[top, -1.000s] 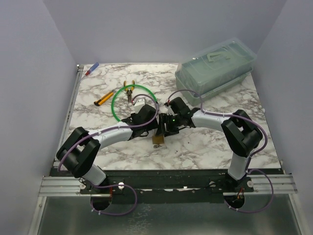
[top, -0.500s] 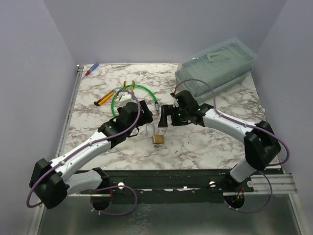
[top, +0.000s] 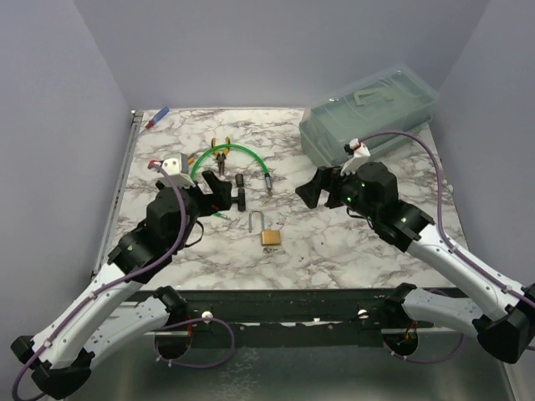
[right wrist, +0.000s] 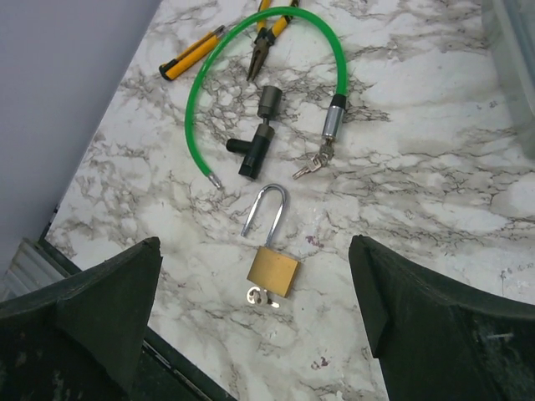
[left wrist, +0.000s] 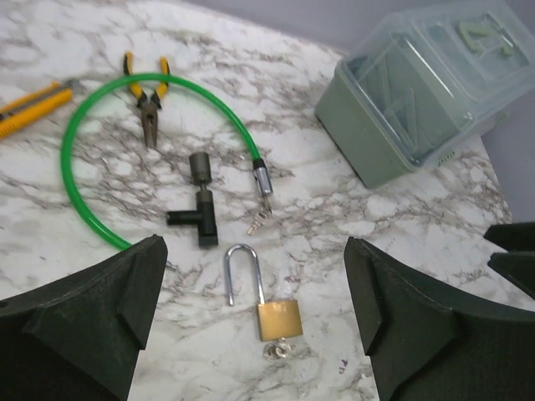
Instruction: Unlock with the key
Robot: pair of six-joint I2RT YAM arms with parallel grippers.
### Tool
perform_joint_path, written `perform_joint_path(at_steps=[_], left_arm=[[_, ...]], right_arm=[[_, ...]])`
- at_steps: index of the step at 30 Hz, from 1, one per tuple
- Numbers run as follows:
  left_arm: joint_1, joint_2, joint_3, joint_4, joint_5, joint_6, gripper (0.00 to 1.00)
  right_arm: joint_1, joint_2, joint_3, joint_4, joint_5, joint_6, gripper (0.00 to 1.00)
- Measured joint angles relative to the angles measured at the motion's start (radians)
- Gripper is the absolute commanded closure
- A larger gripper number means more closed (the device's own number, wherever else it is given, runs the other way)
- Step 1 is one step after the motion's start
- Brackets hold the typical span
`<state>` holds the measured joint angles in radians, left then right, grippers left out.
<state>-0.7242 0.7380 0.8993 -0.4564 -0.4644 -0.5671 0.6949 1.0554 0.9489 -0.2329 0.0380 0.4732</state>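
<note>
L arm runs out of frame at the bottom-left corner of the top view. L gripper (left wrist: 253,249) is spread wide and has hold of nothing; only its two dark fingertips show, cut off by the lower edge of its wrist cam. It hangs over the marble table (top: 351,242), above the padlock.

Far left, 1 red/blue pen (top: 157,118) lies at the back corner, too small to read. 1 yellow utility knife (top: 178,168) is cut off at the frame edge in the L wrist view.

1 green cable (right wrist: 340,67) lies in an open loop, w/ 1 pair of yellow-handled pliers (left wrist: 149,104) inside it. Also inside is 1 black T-shaped lock piece (left wrist: 201,209). The cable's silver end (left wrist: 262,178) sits just beside a small bunch of keys (left wrist: 259,221); can't count them.

Near the table's middle is 1 brass padlock (left wrist: 279,319), flat on the table. One shackle leg looks clear of the body. The key (left wrist: 280,349) touches the padlock's bottom edge. It's tiny and partly hidden, so can't tell if it's seated in the keyhole.

R gripper (right wrist: 255,242) is also wide apart and carrying nothing, raised above the padlock. R arm's elbow is cut off at the lower-right corner.

Far right, 1 translucent lidded box (left wrist: 418,92); its contents are blurred.
</note>
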Motion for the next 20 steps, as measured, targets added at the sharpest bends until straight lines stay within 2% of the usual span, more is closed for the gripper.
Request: perform_joint_path(at_steps=[6,11,20], left_arm=[[0.0,-0.119,-0.013,-0.015,-0.129,0.124,0.03],[0.0,-0.138,-0.074,-0.047,-0.154,0.157,0.03],[0.0,-0.1,-0.079,-0.061,-0.169,0.188,0.03]], right_arm=[[0.0,-0.159,-0.164,0.069,0.009,0.014,0.0],[0.0,-0.254,-0.294,0.132,0.009,0.028,0.0],[0.0,-0.3,-0.332,0.174,0.016,0.054,0.0]])
